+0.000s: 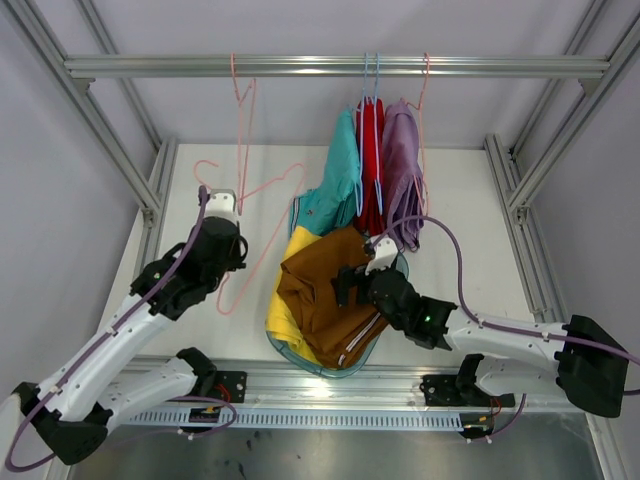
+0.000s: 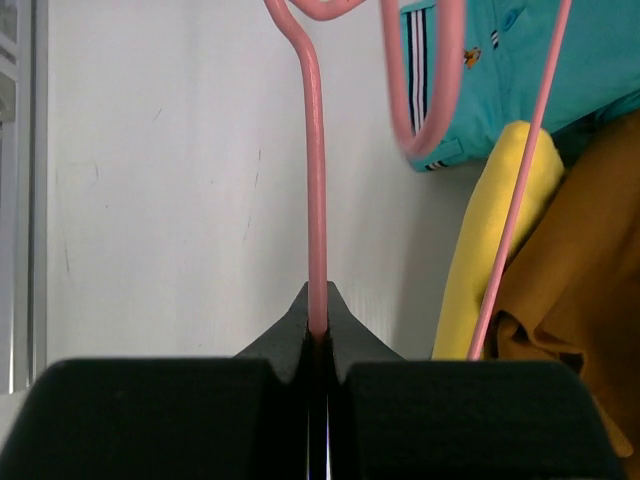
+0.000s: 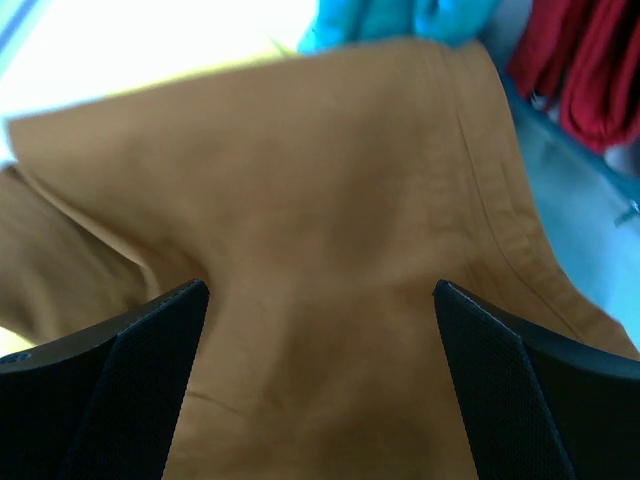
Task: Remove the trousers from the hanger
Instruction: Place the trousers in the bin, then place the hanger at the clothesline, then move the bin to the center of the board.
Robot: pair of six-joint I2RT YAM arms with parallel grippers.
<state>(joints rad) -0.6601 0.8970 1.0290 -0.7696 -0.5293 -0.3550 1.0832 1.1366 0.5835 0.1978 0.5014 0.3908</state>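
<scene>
The teal (image 1: 340,180), red (image 1: 371,170) and lilac (image 1: 400,160) trousers hang on hangers from the top rail (image 1: 200,66). The brown trousers (image 1: 320,290) lie on the yellow trousers (image 1: 285,300) in a clear basin (image 1: 288,352). My left gripper (image 1: 238,252) is shut on the wire of a bare pink hanger (image 1: 270,185) well above the table; the wire (image 2: 316,200) runs straight out from between my closed fingertips (image 2: 318,320). My right gripper (image 1: 345,285) is open just above the brown trousers (image 3: 320,180), its gap (image 3: 320,290) wide and empty.
A second bare pink hanger (image 1: 243,130) hangs on the rail at the left. Aluminium frame posts (image 1: 150,190) stand at both sides of the white table (image 1: 470,240). The teal trousers' striped waistband (image 2: 430,60) and the yellow cloth (image 2: 490,250) lie right of the held hanger.
</scene>
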